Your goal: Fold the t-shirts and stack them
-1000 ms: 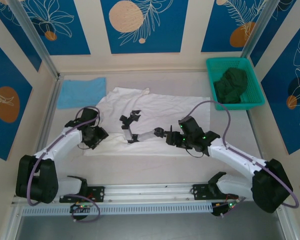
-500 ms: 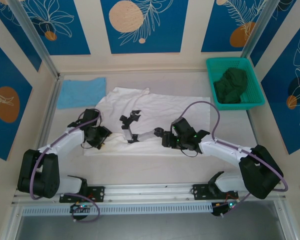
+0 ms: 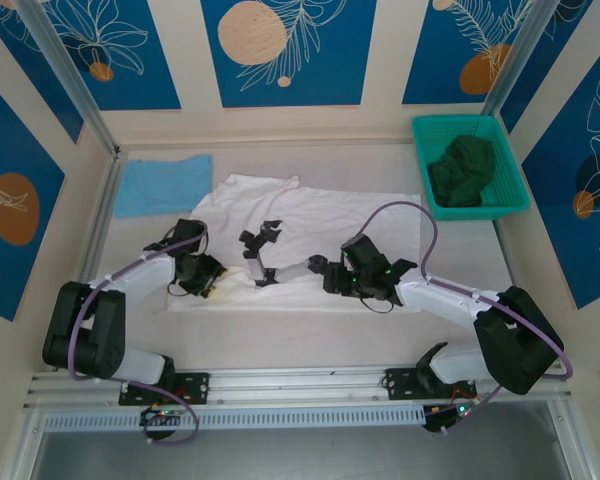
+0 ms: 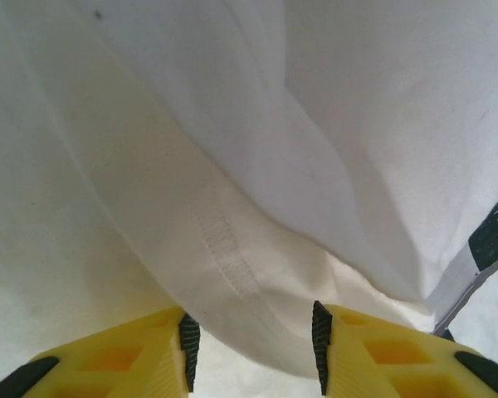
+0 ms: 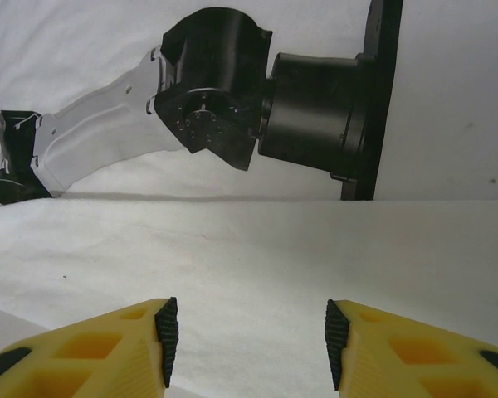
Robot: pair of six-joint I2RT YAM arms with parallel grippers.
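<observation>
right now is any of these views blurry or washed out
top external: evenly lit, soft shadows, white shirt easy to read; left wrist: hem stitching sharp, cloth paler toward the top; right wrist: cloth nearly washed out, folds faint.

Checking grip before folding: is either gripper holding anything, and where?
Nothing clamped, it seems: left gripper straddles the white t-shirt's stitched hem, jaws apart; right gripper open, empty.

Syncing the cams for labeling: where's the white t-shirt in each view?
Top external: white t-shirt spread mid-table.
Left wrist: its stitched hem runs down into the left gripper.
Right wrist: a folded layer across the lower half, just beyond the right gripper.
Shared landmark: the black print, mid-shirt from above, right edge in left wrist, top in right wrist.
</observation>
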